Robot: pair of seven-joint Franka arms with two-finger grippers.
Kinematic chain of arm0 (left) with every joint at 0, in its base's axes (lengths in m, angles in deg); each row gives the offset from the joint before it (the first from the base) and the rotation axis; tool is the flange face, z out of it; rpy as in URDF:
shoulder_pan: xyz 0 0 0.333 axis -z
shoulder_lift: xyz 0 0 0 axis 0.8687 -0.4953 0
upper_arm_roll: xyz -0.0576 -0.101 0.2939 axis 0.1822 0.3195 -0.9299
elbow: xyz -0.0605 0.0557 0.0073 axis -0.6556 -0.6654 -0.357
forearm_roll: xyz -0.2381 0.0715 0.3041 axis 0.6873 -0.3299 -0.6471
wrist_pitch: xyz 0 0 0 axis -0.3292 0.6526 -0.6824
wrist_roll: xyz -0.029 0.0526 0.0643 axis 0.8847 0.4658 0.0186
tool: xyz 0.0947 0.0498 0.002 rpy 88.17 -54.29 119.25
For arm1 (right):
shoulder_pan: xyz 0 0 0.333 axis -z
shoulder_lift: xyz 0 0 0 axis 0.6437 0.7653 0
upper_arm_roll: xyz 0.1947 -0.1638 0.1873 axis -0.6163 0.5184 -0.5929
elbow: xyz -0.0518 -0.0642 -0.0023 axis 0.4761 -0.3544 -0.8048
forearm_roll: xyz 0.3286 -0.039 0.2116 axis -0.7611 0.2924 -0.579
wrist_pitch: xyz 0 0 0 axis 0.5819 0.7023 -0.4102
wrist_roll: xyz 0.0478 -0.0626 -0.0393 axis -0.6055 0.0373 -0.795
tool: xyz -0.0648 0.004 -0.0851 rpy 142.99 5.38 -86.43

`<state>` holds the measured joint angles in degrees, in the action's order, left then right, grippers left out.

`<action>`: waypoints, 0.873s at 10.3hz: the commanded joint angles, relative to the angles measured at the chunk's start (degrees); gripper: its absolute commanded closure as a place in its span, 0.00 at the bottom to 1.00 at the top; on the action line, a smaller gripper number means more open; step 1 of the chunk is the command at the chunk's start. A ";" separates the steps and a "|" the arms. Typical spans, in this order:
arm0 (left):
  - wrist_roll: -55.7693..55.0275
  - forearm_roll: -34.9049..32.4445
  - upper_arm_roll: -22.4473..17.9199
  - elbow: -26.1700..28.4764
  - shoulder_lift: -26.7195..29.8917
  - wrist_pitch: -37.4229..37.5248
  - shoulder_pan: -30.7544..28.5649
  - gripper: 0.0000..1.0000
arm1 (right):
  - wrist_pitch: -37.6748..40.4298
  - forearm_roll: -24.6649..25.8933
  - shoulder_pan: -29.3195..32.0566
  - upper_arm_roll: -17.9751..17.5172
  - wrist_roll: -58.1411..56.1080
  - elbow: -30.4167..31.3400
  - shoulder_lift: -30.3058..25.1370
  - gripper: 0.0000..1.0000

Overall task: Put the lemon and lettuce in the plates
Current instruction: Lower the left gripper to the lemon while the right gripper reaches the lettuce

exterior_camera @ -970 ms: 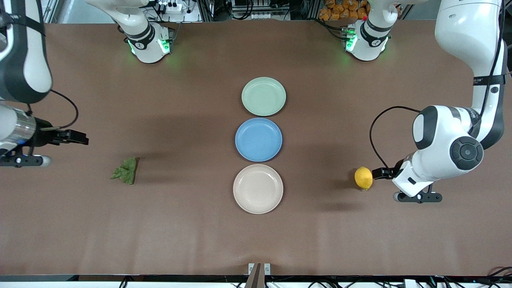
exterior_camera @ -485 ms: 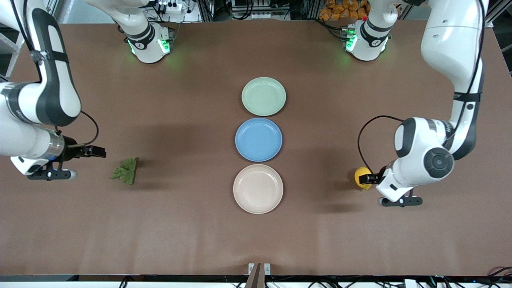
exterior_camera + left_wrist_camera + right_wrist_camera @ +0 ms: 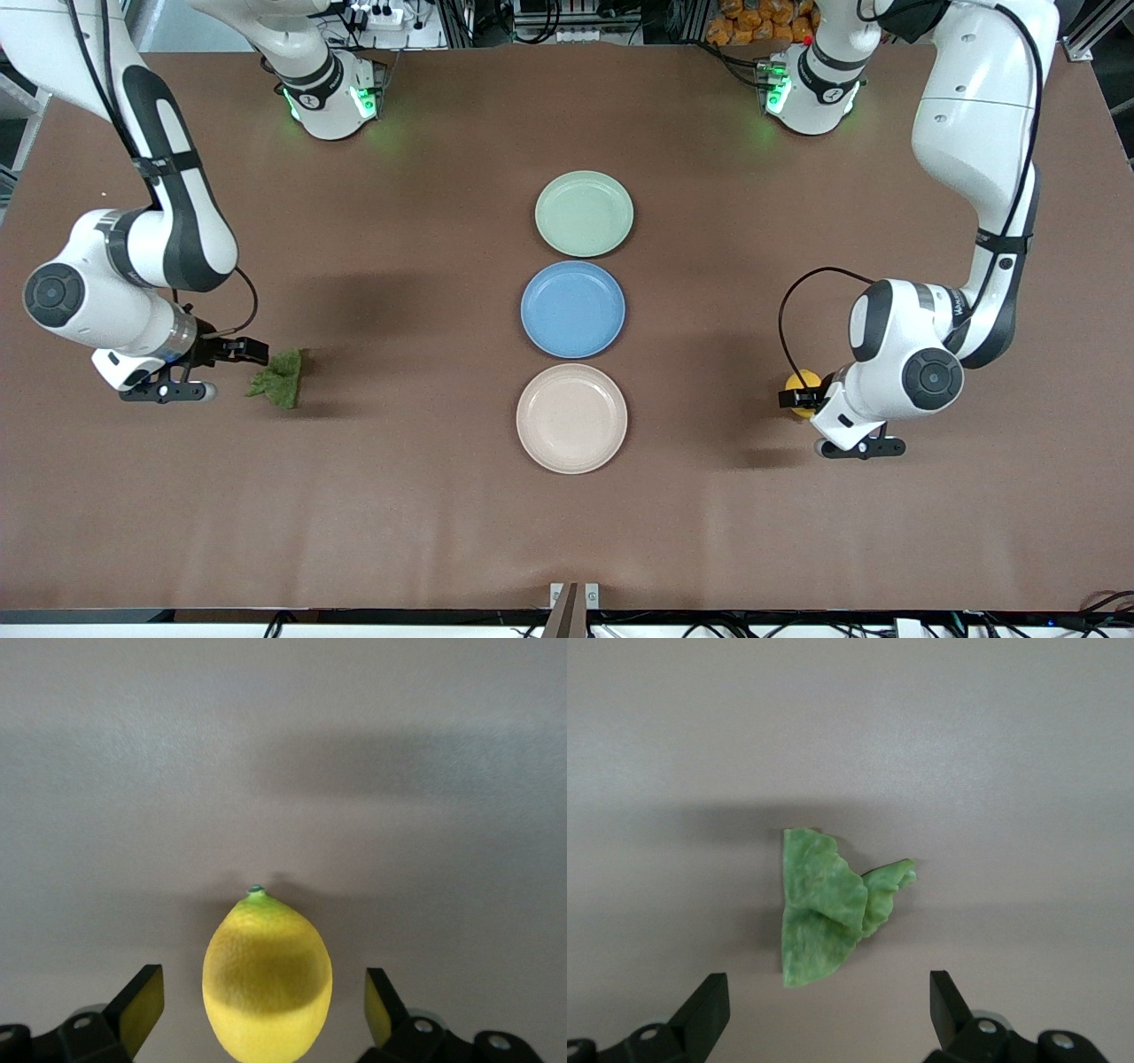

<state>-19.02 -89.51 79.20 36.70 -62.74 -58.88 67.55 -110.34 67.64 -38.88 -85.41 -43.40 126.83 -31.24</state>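
The yellow lemon lies on the table toward the left arm's end, mostly hidden by my left gripper. In the left wrist view the lemon sits between the open fingers, with a gap on each side. The green lettuce lies toward the right arm's end. My right gripper is open, just beside it. In the right wrist view the lettuce lies just ahead of the open fingertips. The mint green plate and the beige plate stand at mid-table, both with nothing on them.
A blue plate stands between the two task plates, in one row with them. The brown table top spreads bare around the row. Both arm bases stand along the edge farthest from the front camera.
Both arms have come in toward the middle and lower. The left gripper has come down over the lemon, still open, covering most of it. The right gripper has reached the lettuce's edge.
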 commanded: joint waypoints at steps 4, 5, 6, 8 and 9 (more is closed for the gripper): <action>-0.98 -1.67 -0.18 -0.47 -2.25 -0.33 0.23 0.00 | -12.53 -0.04 0.74 -0.02 -0.61 2.96 5.89 0.00; -0.98 -1.68 -0.18 -0.47 -2.60 -0.33 0.49 0.00 | -14.04 -0.12 1.00 -0.02 -0.52 3.05 7.21 0.00; -1.16 -1.68 -0.18 -0.47 -2.60 -0.33 0.49 0.00 | -14.75 -0.30 1.09 -0.02 -0.43 3.13 8.01 0.00; -5.70 -1.68 -0.18 -0.47 -2.60 -0.33 0.58 1.00 | -15.10 -0.74 1.27 -0.11 -0.26 3.13 8.89 0.00; -5.82 -1.68 -0.18 -0.65 -2.60 -0.33 0.58 1.00 | -15.72 -0.74 1.10 -0.11 0.09 3.13 9.59 0.00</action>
<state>-22.35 -89.68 79.14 36.69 -65.16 -58.88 67.77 -124.83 67.61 -38.21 -85.06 -43.37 129.73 -22.22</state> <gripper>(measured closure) 0.282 0.000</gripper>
